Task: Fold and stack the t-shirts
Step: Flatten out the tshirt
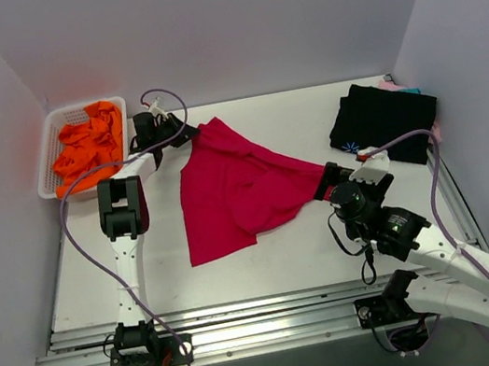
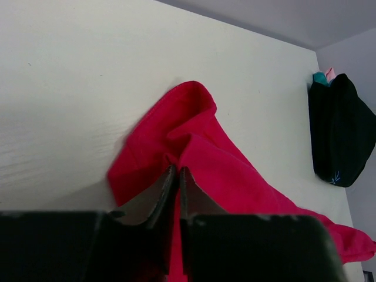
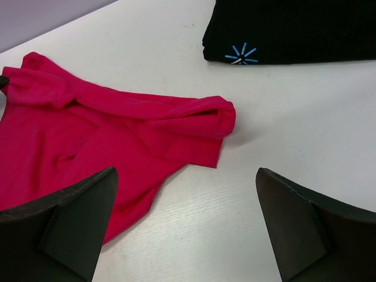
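Left gripper (image 2: 176, 171) pinches the red t-shirt (image 1: 232, 195) at its far end, mid-worktop; right gripper (image 3: 185, 171) hangs spread near its bunched right end. Best to grip that end squarely, then draw the cloth flat before folding

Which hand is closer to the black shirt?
Right. The right hand sits open just before the black shirt, at one end of the red shirt. The left hand grips the other end, much farther away.
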{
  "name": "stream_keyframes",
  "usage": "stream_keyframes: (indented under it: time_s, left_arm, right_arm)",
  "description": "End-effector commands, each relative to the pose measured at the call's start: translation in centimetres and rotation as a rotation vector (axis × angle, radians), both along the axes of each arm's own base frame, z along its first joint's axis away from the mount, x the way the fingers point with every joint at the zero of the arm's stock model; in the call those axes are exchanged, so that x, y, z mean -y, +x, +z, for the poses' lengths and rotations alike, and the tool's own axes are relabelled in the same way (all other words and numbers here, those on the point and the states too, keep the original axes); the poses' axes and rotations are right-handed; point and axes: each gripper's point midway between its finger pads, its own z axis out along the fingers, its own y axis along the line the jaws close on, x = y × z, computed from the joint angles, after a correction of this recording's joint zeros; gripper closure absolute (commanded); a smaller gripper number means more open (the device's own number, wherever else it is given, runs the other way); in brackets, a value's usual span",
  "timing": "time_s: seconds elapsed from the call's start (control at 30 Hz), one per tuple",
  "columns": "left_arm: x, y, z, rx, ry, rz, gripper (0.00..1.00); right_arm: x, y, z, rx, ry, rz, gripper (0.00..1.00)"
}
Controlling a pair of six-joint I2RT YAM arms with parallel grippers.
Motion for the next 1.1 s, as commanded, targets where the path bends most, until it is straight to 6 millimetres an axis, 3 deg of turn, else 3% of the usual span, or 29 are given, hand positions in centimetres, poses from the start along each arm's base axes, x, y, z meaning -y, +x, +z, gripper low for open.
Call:
stream_keyframes:
  time_s: [0.0,0.07,0.23,0.37,0.47,0.5,0.6,0.87,1.07]
  left_arm:
    - [0.0,0.4,1.1,0.039,-0.018,-0.015,0.88]
    - [0.0,0.5,1.1,0.039,-0.022,-0.012,0.97]
    - [-0.2,0.6,1.1,0.039,-0.030,-0.010,0.98]
    - [-0.2,0.4,1.2,0.044,-0.036,-0.011,0.98]
    - [-0.3,0.1,1.5,0.052,-0.033,-0.021,0.79]
    - [-0.2,0.0,2.0,0.061,-0.029,-0.024,0.64]
    - [-0.9,0.1,2.2,0.071,0.003,0.006,0.49]
    - [-2.7,0.4,1.9,0.058,0.033,0.049,0.48]
    - [-3.2,-0.1,1.4,0.043,0.032,0.060,0.54]
  right_arm:
    - [0.3,0.0,0.1,0.013,0.001,-0.021,0.00]
    - [0.1,0.1,-0.2,0.003,0.006,-0.018,0.00]
    - [-0.6,0.1,-2.2,-0.058,0.024,-0.030,0.00]
    - [-1.3,-0.1,-5.0,-0.130,0.034,-0.031,0.00]
    - [-1.3,-0.5,-5.8,-0.152,0.046,-0.037,0.00]
    - [-1.3,-0.5,-5.8,-0.152,0.052,-0.037,0.00]
    - [-1.1,-0.8,-5.5,-0.142,0.061,-0.030,0.00]
    - [-1.2,-0.6,-5.3,-0.144,0.044,-0.023,0.00]
    - [-1.3,-0.5,-5.5,-0.149,0.039,-0.025,0.00]
